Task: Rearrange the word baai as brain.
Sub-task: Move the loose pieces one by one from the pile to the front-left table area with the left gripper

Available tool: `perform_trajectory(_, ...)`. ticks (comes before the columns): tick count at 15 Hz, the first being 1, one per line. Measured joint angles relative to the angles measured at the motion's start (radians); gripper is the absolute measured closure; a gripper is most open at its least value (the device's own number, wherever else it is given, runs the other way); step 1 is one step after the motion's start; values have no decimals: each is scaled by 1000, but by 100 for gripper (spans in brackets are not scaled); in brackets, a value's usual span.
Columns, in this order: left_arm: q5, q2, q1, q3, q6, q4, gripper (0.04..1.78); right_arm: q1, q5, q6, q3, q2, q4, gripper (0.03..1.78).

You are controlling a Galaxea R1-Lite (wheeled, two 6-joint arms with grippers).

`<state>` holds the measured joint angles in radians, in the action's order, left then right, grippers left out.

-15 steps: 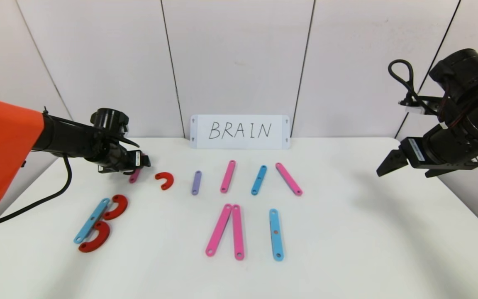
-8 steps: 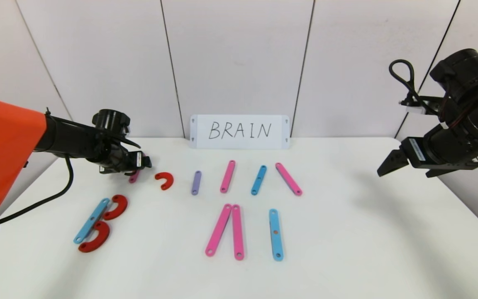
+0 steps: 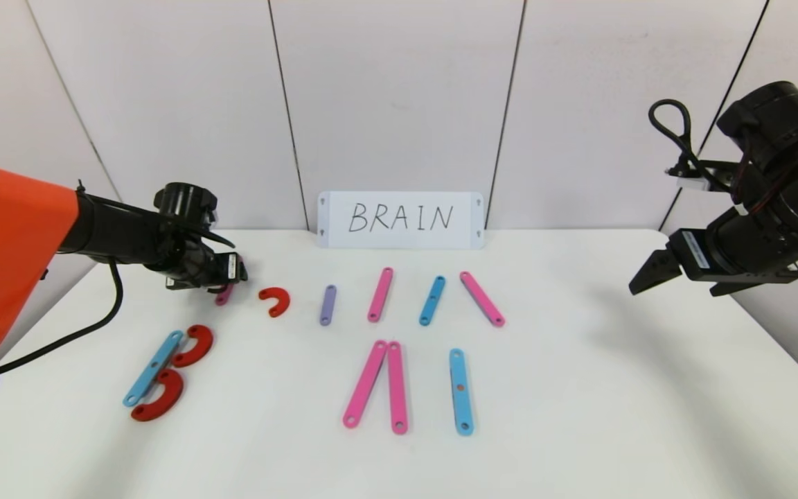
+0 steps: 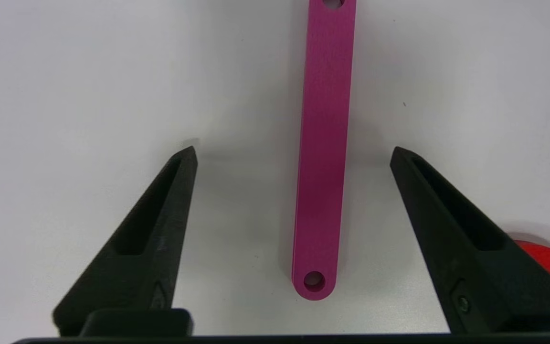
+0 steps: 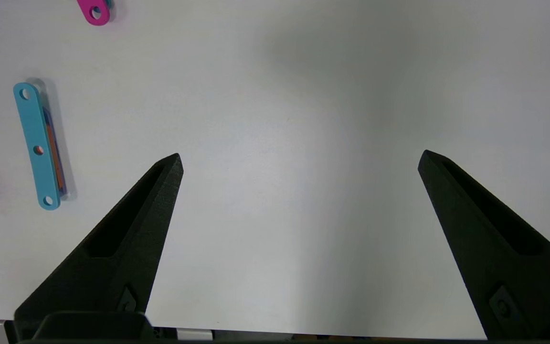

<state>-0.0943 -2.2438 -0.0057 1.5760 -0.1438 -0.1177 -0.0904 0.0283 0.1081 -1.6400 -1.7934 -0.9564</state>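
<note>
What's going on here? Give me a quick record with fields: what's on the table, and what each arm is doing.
Sign: white card reading BRAIN, at the back of the table
Built letter: B of a blue strip and two red curves
Loose parts: red curve, purple strip
Left gripper: open, fingers either side of the magenta strip, not touching
Right gripper: open, above bare table, holding nothing
</note>
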Motion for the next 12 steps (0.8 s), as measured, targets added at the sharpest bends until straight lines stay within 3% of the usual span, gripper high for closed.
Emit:
perform_trajectory(4,0,0,0,1,-2,0,123,0,0,0,0,1,0,9)
perform_trajectory(6,0,0,0,1,-2,0,150,0,0,0,0,5,0,9)
perform_trajectory(12,0,0,-2,1,-2,0,155,0,0,0,2,11,0,9)
